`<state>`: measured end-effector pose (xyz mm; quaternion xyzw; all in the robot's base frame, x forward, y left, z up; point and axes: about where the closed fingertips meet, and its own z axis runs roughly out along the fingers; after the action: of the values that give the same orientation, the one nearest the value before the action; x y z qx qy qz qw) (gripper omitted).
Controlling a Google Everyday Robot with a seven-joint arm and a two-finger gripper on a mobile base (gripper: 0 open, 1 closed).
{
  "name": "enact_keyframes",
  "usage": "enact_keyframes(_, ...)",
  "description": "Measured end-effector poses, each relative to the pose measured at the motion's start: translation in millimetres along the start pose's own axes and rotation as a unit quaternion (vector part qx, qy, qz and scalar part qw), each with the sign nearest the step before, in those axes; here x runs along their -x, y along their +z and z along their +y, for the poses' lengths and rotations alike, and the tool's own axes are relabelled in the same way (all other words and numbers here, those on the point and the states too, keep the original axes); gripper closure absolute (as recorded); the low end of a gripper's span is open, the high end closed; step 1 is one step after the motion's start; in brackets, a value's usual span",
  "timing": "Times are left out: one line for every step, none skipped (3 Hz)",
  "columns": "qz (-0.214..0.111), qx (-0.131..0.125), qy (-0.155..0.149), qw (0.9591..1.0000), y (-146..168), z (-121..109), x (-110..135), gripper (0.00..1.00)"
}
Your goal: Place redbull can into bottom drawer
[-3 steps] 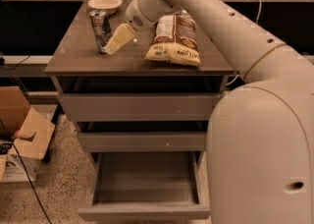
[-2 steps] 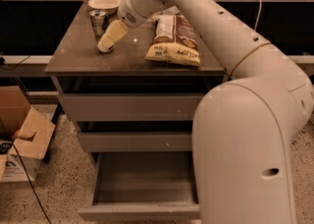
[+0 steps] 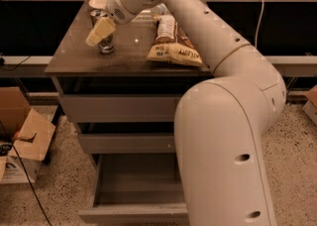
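Can (image 3: 106,46) stands on the cabinet, the gripper (image 3: 100,31) at it; its grip I cannot tell. Next comes lifting it down into the open drawer (image 3: 134,214).

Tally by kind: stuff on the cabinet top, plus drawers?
Drink cans: 1, the redbull can, with the gripper right at it
Snack bags: 1
White round dishes: 1, behind the can
Drawers: 3, only the bottom drawer open
Total: 6; anything hidden behind the arm is not counted
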<state>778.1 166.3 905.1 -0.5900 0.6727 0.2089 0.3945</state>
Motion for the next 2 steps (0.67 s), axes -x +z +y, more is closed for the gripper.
enact_keyframes(-0.01,0.011,-0.007,0.9999,9.2,3.4,10.8,0.42)
enact_keyframes(-0.014,0.021,-0.005,0.9997,6.2,8.0,13.5,0.65)
